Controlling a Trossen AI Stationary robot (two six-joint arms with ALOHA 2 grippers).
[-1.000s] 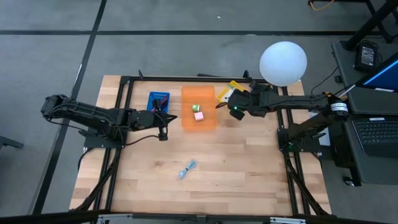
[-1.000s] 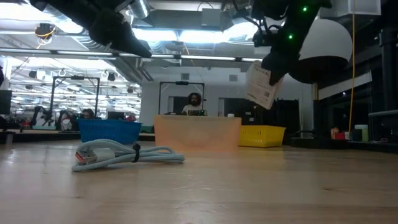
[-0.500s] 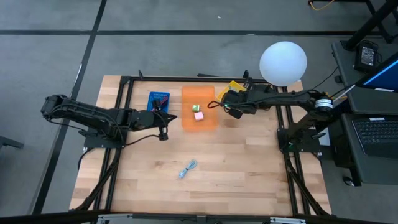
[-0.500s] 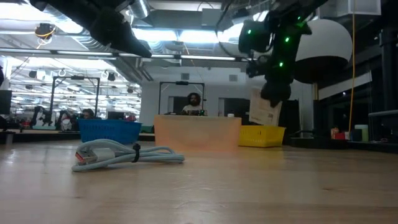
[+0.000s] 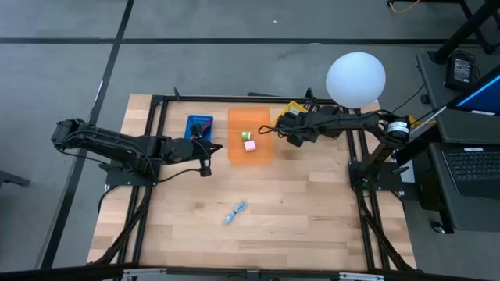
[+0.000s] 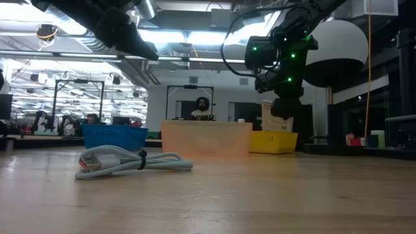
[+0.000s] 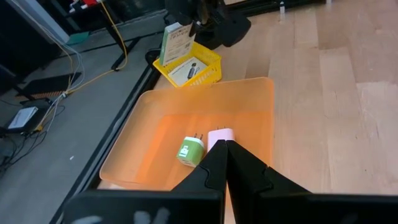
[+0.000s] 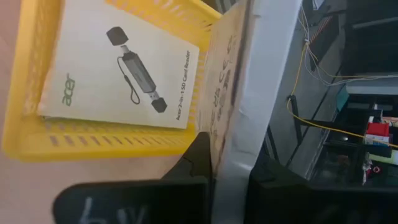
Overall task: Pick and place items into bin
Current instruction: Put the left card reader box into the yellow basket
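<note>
Orange and translucent, the middle bin (image 5: 250, 136) sits on the wooden table (image 5: 258, 226) in the high view, with a blue bin (image 5: 199, 126) beside it on the left and a yellow bin (image 5: 291, 114) on the right. A pink cube (image 5: 250, 145) and a small green cube (image 5: 245, 135) lie in the orange one. The left gripper (image 5: 205, 151) hangs between the blue and orange bins. The right gripper (image 5: 287, 130) is at the yellow bin's near edge. A light-blue cable (image 5: 236, 211) lies alone on the open boards.

In the low view the coiled cable (image 6: 130, 160) is nearest; the right gripper (image 6: 281, 109) holds a white packet (image 6: 272, 114) upright over the yellow bin (image 6: 273, 142).

The left wrist view shows the left gripper's fingers (image 7: 227, 165) pressed together with nothing between them, above the orange bin (image 7: 249, 99) and its two cubes.

The right wrist view shows the right gripper's fingers (image 8: 200, 163) clamped on the edge of the white packet (image 8: 249, 81); another printed packet (image 8: 118, 68) lies flat in the yellow bin (image 8: 93, 146).
</note>
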